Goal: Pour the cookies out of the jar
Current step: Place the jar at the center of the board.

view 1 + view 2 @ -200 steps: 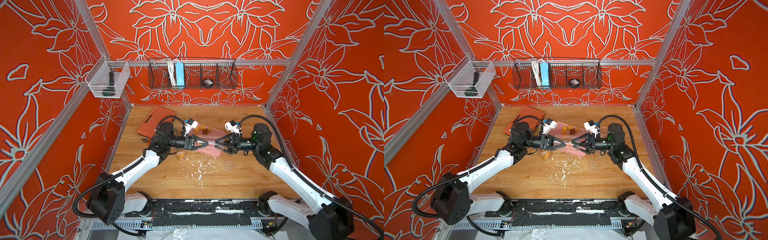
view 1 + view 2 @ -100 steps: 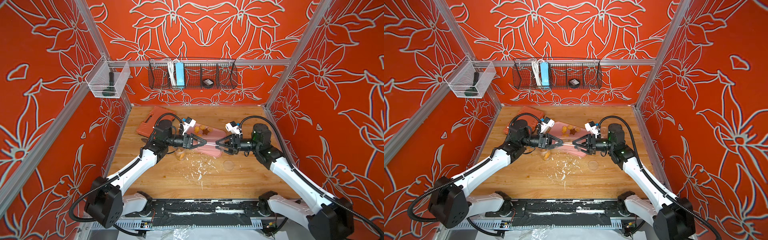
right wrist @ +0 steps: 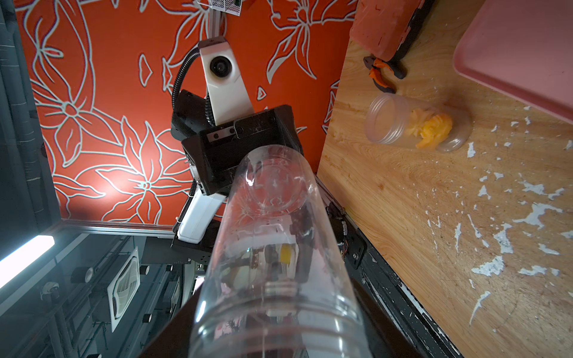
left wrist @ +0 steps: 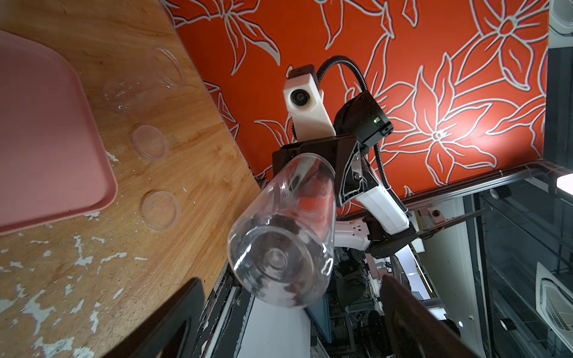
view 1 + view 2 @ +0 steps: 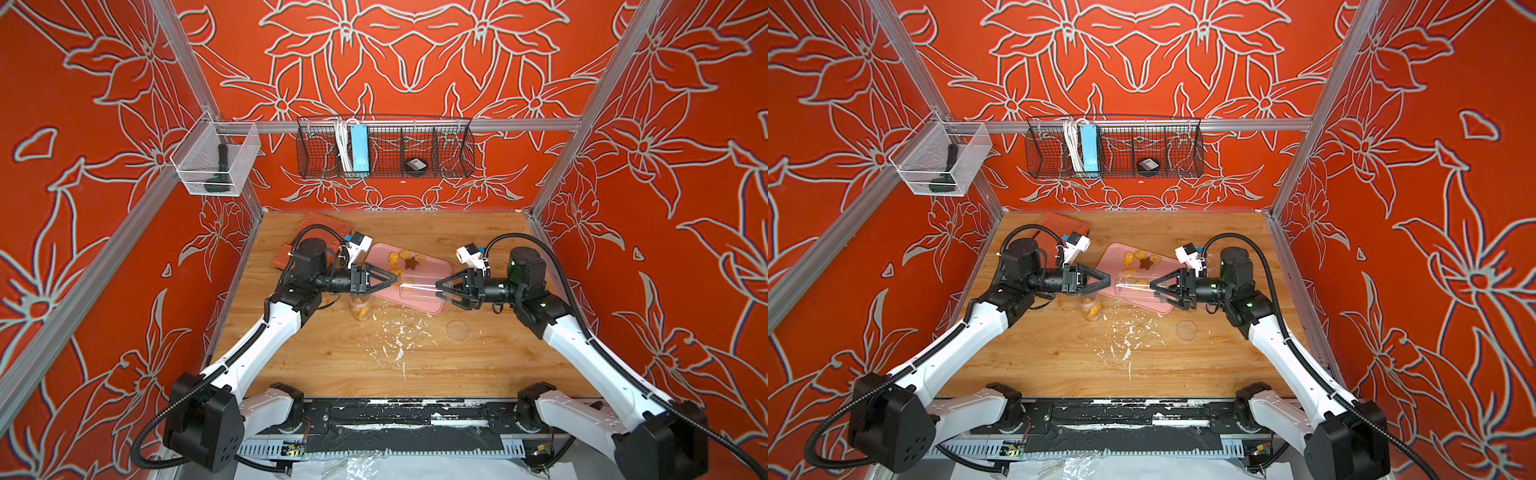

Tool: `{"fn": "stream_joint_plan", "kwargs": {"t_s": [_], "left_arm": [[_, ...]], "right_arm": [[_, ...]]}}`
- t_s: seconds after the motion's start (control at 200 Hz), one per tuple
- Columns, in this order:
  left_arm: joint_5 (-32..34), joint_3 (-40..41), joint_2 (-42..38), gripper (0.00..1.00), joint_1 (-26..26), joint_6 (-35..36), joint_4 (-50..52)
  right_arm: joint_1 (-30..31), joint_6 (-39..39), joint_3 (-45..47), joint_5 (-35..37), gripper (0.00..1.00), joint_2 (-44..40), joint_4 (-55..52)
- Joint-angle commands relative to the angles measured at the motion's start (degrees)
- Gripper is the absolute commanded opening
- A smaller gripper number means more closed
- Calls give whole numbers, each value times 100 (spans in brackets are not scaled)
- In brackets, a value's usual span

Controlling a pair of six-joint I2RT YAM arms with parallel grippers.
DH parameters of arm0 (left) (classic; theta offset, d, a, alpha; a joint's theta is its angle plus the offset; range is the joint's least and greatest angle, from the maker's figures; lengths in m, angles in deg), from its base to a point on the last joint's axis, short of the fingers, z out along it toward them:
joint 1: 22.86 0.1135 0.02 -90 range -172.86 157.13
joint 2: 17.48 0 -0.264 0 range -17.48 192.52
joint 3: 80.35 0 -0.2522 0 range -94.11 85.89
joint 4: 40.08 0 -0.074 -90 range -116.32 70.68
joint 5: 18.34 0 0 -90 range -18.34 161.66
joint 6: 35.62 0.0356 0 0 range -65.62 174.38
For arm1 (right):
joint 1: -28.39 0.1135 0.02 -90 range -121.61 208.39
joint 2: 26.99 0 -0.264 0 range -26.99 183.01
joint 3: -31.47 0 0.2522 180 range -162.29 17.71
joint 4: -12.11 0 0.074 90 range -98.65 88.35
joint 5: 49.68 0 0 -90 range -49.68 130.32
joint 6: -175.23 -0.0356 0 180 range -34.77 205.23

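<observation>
The cookies (image 5: 393, 259), small orange and yellow shapes with a brown star (image 5: 411, 263) among them, lay loose on the pink tray (image 5: 432, 268) toward the back of the wooden table (image 5: 478, 365). Above the tray the clear jar (image 5: 417, 289) hung on its side, empty, its threaded mouth end clamped in the right gripper (image 5: 441, 287). The left gripper (image 5: 392, 281) was spread wide just off the jar's base, gripping nothing. Beneath it a second jar (image 5: 360, 308) stood open with orange pieces (image 3: 434, 130) inside. White crumbs (image 5: 399, 336) and a clear lid (image 5: 457, 330) lay nearby.

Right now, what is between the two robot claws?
The clear jar, on its side, held by the right gripper; the left gripper is open. Both top views show it.
</observation>
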Motion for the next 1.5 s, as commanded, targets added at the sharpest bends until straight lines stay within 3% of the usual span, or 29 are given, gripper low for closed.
{"fn": "stream_joint_plan", "kwargs": {"t_s": [0.0,0.435,0.736,0.941,1.136,1.296,1.496], "left_arm": [[-85,29,-155,90,107,144,152],[354,1,-375,90,518,490,723],[1237,-86,-758,90,799,1052,1557],[1406,-82,-884,90,843,1328,1937],[1482,-85,-948,90,852,1465,2093],[1482,-78,-948,90,852,1508,2119],[1489,9,-949,90,852,1543,2102]], "right_arm": [[-60,165,-77,-131,65,-131,-130],[-240,541,-125,-67,64,-249,-795],[-330,1467,-450,275,63,-293,-2117],[-334,2169,-755,686,63,-264,-3032],[-334,2918,-1117,1318,63,-248,-4027],[-334,3706,-1534,2267,63,-257,-5128],[-334,4005,-1790,3097,63,-250,-5781]]}}
